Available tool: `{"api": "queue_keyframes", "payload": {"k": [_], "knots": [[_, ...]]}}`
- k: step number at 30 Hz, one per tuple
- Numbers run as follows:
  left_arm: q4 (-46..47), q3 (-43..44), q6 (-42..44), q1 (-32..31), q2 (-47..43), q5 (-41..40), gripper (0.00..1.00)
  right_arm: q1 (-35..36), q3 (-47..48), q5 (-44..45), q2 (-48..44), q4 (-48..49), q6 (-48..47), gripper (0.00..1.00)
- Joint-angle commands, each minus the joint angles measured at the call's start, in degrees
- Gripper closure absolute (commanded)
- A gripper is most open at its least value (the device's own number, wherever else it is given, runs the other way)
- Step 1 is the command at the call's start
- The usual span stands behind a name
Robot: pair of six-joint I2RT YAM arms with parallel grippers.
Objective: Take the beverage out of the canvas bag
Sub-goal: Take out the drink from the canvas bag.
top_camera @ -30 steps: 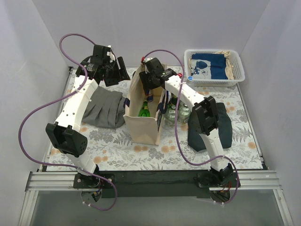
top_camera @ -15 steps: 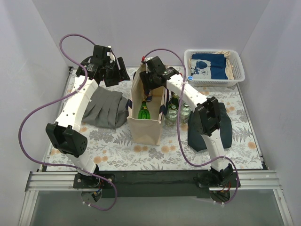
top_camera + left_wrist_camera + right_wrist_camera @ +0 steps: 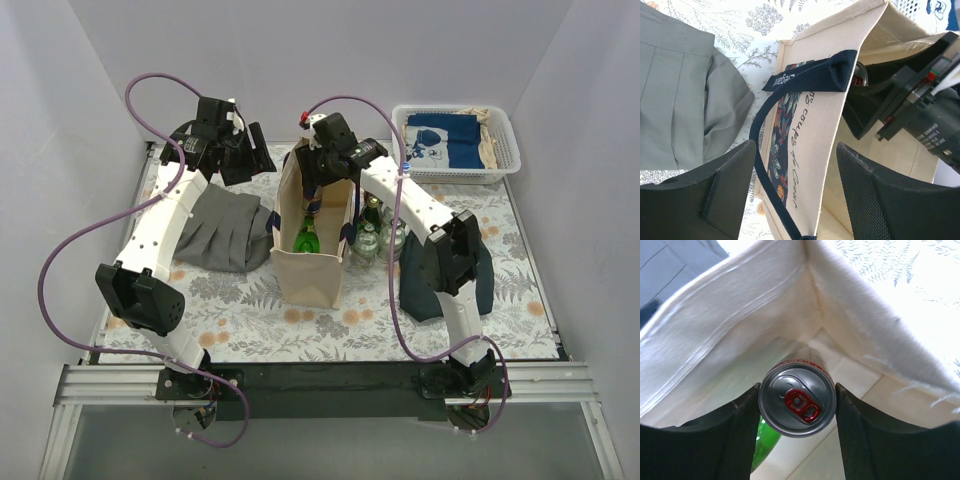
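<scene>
The tall cream-beige canvas bag (image 3: pixel 305 268) with dark navy handles stands upright in the middle of the floral-patterned table (image 3: pixel 330 322). The right gripper (image 3: pixel 797 392) reaches down through its open mouth. There its two black fingers (image 3: pixel 742 432) press against opposite sides of a silver aluminium beverage can with a red pull tab (image 3: pixel 796 407), so the can is clasped between them. The beverage can stands upright, lid facing the wrist camera, well inside the canvas bag with cream walls rising on both sides. A green glass bottle (image 3: pixel 765 440) sits lower in the bag, just beside the can (only its shoulder shows past the left finger).

The left gripper (image 3: pixel 796 146) hangs above the bag's left wall with its jaws spread and nothing between them. Below it lies one navy handle (image 3: pixel 812 77) across the printed side panel.

A folded grey pleated garment (image 3: pixel 215 232) lies just left of the bag. A cluster of clear glass bottles (image 3: pixel 372 240) stands just to its right, next to a dark navy folded cloth (image 3: pixel 482 268). A white plastic basket (image 3: pixel 455 178) sits at the far right corner.
</scene>
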Motion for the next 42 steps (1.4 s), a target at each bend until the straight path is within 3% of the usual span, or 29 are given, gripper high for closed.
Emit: {"api": "queue_keyframes", "payload": {"k": [1, 33, 38, 42], "knots": [[-0.43, -0.74, -0.17, 0.28, -3.63, 0.0, 0.36, 0.46, 1.96, -1.69, -6.69, 1.42, 0.17, 0.99], [0.89, -3.99, -3.33, 0.19, -7.41, 5.53, 0.36, 0.46, 1.34, -11.71, -22.51, -6.06, 5.44, 0.99], [1.51, -4.43, -4.03, 0.19, -7.68, 6.94, 0.36, 0.54, 0.99, -9.96, -26.63, -6.06, 7.29, 0.99], [1.86, -4.96, -4.65, 0.19, -7.94, 7.55, 0.36, 0.54, -1.11, -3.39, -31.03, -6.06, 7.55, 0.99]]}}
